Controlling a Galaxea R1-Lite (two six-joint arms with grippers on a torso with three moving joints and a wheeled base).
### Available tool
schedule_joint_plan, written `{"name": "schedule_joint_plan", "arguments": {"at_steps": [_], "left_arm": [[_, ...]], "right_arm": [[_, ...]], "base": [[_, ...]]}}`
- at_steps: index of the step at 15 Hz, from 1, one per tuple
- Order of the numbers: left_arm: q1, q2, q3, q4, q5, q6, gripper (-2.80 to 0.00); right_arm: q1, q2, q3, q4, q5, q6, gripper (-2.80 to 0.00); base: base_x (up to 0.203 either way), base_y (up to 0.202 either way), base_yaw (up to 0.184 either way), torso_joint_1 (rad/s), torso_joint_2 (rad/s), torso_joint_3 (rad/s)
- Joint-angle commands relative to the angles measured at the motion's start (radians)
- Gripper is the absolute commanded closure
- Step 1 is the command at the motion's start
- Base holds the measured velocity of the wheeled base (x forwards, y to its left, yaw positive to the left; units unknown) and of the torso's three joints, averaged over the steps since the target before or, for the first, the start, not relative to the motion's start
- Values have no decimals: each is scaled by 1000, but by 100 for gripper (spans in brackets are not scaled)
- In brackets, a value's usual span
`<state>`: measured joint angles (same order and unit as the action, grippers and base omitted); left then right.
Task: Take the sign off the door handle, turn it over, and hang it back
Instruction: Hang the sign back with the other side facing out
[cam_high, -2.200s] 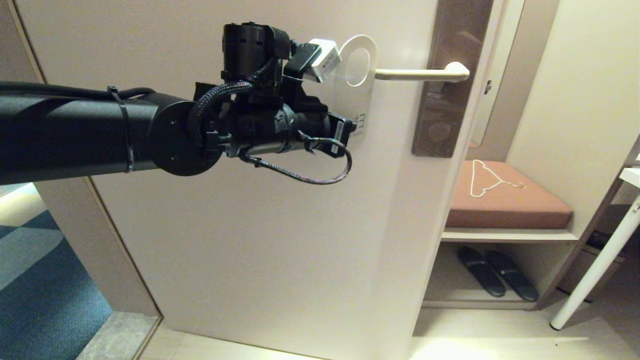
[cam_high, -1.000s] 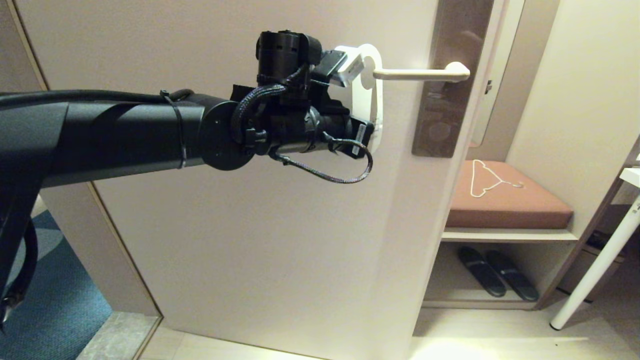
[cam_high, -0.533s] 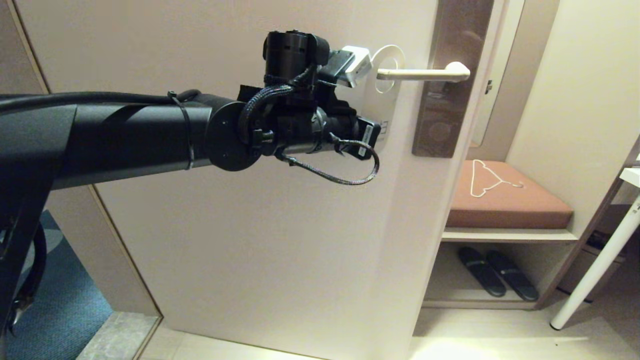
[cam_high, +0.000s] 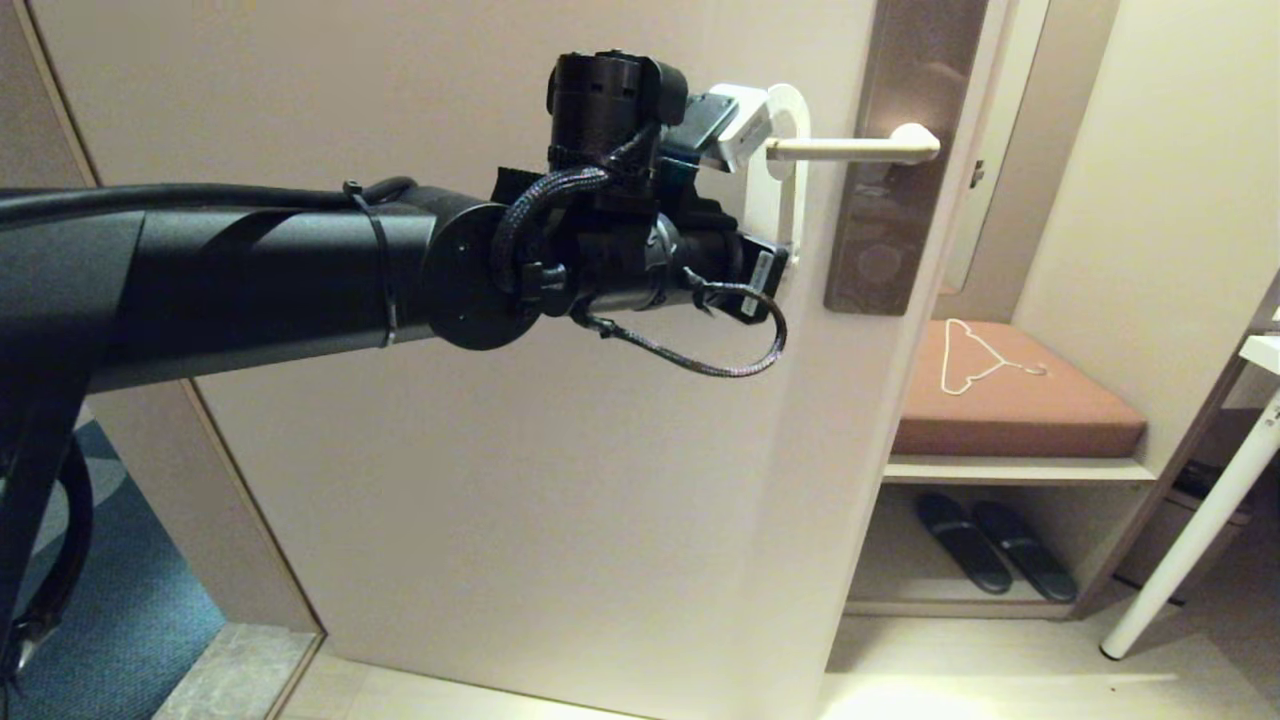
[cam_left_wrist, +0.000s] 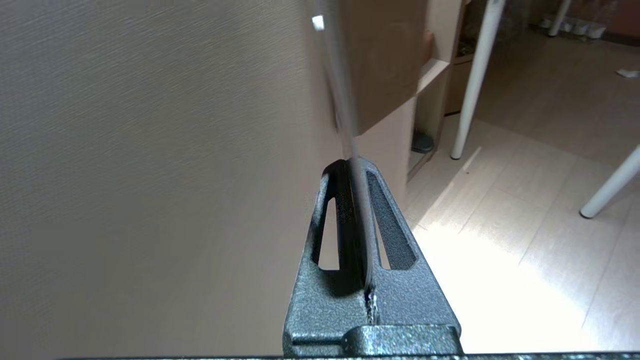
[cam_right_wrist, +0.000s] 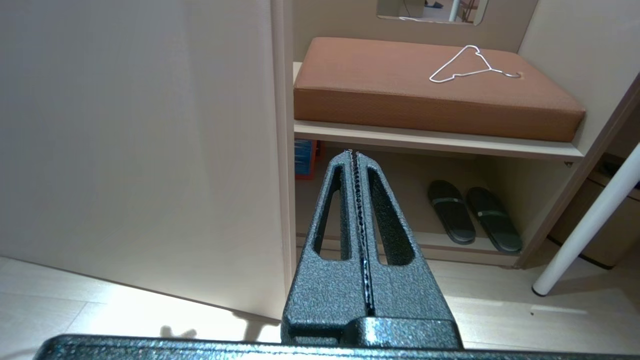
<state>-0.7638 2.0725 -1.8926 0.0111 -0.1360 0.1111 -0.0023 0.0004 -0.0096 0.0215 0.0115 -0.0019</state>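
Left arm reaches across the door (cam_high: 520, 480) from the left, its left gripper (cam_left_wrist: 356, 167) clamped on the lower part of the sign (cam_high: 790, 190), white face out. The sign's hole is threaded over the free end of the door handle (cam_high: 850, 148), card seen nearly edge-on, still held. Right gripper (cam_right_wrist: 356, 155) parked low, fingers pressed together on nothing, facing the shelf to the right of the door: brown cushion (cam_right_wrist: 430, 90) with wire hanger (cam_right_wrist: 467, 62), black slippers (cam_right_wrist: 472, 215) below
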Motion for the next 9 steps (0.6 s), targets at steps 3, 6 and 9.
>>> {"name": "schedule_joint_plan", "arguments": {"at_steps": [3,6,9], "left_arm": [[-24,-8,0,-3,-1,1,0],[-30,-14,0,-3,-1,1,0],[-43,-18,-3,-2,1,1,0]], "right_arm": [[1,0,0,0,1,-1,0],[1,0,0,0,1,-1,0],[1,0,0,0,1,0,0]], "base": [[0,0,0,0,0,0],[0,0,0,0,0,0],[0,0,0,0,0,0]]}}
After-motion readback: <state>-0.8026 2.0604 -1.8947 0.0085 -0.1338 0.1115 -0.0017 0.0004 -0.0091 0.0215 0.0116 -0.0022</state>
